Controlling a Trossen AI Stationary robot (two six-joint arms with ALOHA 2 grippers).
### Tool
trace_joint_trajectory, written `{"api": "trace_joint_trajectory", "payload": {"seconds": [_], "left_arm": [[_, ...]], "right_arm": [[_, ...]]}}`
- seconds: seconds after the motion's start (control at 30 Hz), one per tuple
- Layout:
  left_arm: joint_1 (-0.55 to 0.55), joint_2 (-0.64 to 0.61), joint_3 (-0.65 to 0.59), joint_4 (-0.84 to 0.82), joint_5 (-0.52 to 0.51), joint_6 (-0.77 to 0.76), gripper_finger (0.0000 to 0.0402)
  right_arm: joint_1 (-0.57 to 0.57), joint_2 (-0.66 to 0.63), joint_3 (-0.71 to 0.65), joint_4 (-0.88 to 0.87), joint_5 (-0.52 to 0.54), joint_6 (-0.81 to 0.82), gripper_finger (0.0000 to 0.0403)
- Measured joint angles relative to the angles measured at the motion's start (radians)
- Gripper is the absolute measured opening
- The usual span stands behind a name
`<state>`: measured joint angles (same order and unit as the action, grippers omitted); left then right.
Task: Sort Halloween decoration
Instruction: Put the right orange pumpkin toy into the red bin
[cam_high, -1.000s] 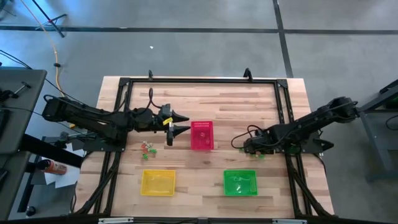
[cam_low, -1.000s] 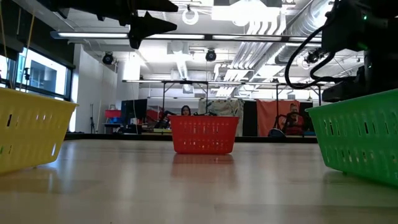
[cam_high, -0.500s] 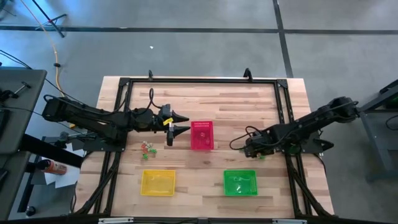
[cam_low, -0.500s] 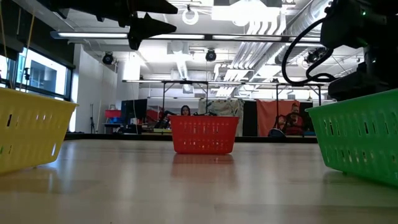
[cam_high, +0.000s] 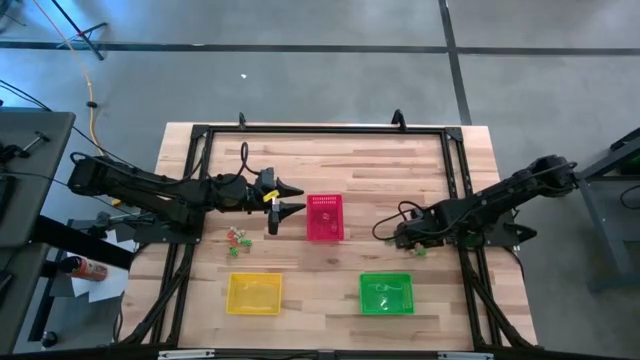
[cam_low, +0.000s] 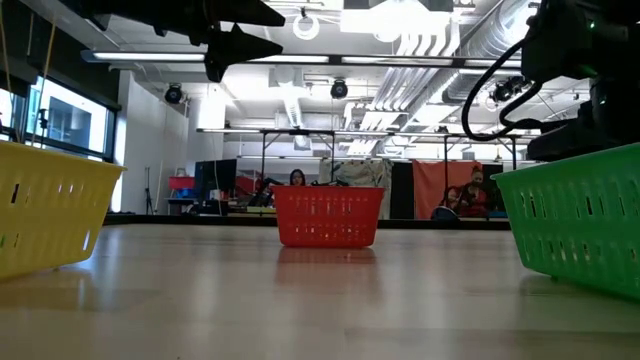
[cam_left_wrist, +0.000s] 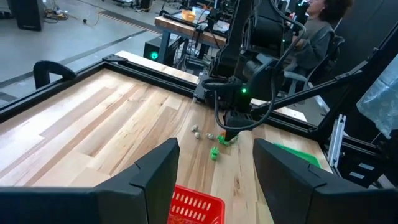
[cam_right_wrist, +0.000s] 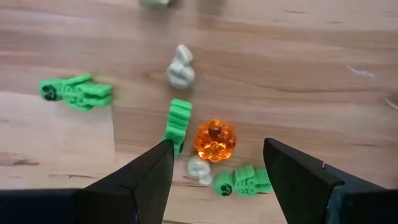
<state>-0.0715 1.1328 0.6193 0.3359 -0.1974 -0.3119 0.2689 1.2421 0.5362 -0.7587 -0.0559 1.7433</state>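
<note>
Your right gripper (cam_right_wrist: 214, 180), jaws wide and empty, has barely shifted, hovering low over the orange pumpkin trinket (cam_right_wrist: 214, 140) at frame centre, while the left gripper (cam_high: 290, 198), open, waits beside the red basket (cam_high: 325, 217).

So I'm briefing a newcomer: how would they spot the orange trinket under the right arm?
Find the right pincer, open and low over the table's right side. Between its fingers lies a cluster of tiny trinkets. The orange pumpkin-like bead is the only round, translucent orange one, ringed by green skeletons and pale whitish pieces.
</note>
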Motion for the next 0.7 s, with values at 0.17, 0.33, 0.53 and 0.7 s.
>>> {"api": "trace_joint_trajectory", "payload": {"seconds": [0.17,0.33,0.53,0.7], "left_arm": [[0.000,0.000,0.000,0.000,0.000,0.000,0.0197],[0.000,0.000,0.000,-0.002,-0.005,0.000,0.0197],[0.000,0.000,0.000,-0.002,-0.005,-0.027,0.0197],[0.000,0.000,0.000,-0.003,-0.005,-0.051,0.0197]], "right_arm": [[0.001,0.003,-0.002,-0.054,0.011,0.034,0.0244],[-0.007,0.004,-0.004,0.016,0.094,0.037,0.0244],[-0.016,0.004,-0.003,0.041,0.108,0.032,0.0244],[-0.014,0.003,-0.003,-0.014,0.080,0.031,0.0244]]}}
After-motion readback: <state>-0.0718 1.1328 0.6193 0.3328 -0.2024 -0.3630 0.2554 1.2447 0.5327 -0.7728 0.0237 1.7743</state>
